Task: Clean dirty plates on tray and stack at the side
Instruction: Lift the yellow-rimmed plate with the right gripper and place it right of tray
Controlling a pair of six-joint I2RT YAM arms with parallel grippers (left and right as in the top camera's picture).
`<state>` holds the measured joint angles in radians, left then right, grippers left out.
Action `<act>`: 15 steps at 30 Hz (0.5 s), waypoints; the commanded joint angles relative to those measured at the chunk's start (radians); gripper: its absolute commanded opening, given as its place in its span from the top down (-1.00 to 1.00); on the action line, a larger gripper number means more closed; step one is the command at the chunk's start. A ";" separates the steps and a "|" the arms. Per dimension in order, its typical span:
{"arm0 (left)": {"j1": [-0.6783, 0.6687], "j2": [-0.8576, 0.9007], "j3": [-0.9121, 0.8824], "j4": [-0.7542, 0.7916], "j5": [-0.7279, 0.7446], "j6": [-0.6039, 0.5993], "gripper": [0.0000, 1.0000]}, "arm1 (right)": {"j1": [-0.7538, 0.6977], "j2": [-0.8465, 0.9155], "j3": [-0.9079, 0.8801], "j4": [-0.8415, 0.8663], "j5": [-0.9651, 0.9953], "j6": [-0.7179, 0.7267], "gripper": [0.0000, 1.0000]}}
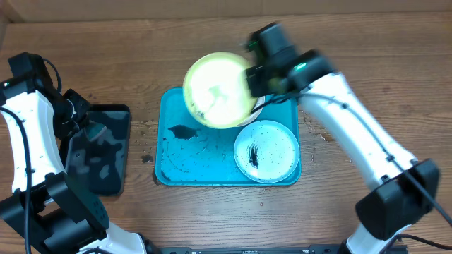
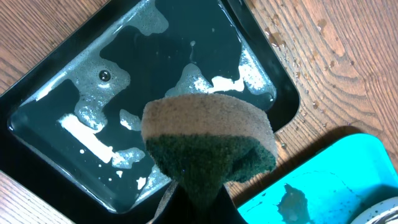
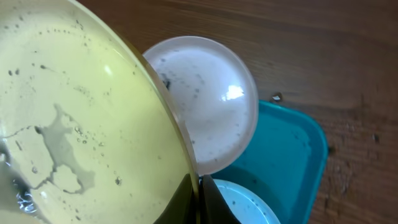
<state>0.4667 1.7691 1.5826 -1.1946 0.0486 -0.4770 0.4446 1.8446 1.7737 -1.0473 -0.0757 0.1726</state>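
Observation:
My right gripper (image 3: 198, 196) is shut on the rim of the yellow-green plate (image 1: 219, 90), holding it tilted above the back of the turquoise tray (image 1: 169, 166). Its face (image 3: 81, 124) is wet with dark specks. Under it the white plate (image 3: 211, 106) lies at the tray's back edge, speckled. The light teal plate (image 1: 266, 150) lies flat on the tray's right side with a black smear. At the left, my left gripper (image 2: 199, 202) is shut on a tan-and-green sponge (image 2: 208, 140) above the black tray (image 2: 124, 93).
Soapy water and foam patches lie in the black tray (image 1: 106, 152), left of the turquoise tray. A dark smear (image 1: 182, 131) and specks mark the turquoise tray's floor. Water drops (image 2: 311, 62) dot the wooden table between the trays.

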 commanded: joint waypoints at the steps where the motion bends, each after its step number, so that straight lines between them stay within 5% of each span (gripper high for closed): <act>1: 0.004 -0.007 -0.003 -0.002 -0.003 -0.017 0.92 | -0.175 -0.020 0.019 -0.058 -0.319 0.046 0.93; 15: 0.004 -0.007 -0.003 0.000 -0.003 -0.017 0.91 | -0.597 -0.019 -0.169 -0.048 -0.095 0.090 0.93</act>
<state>0.4667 1.7691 1.5826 -1.1965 0.0490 -0.4770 -0.1333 1.8446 1.6810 -1.1297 -0.2363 0.2470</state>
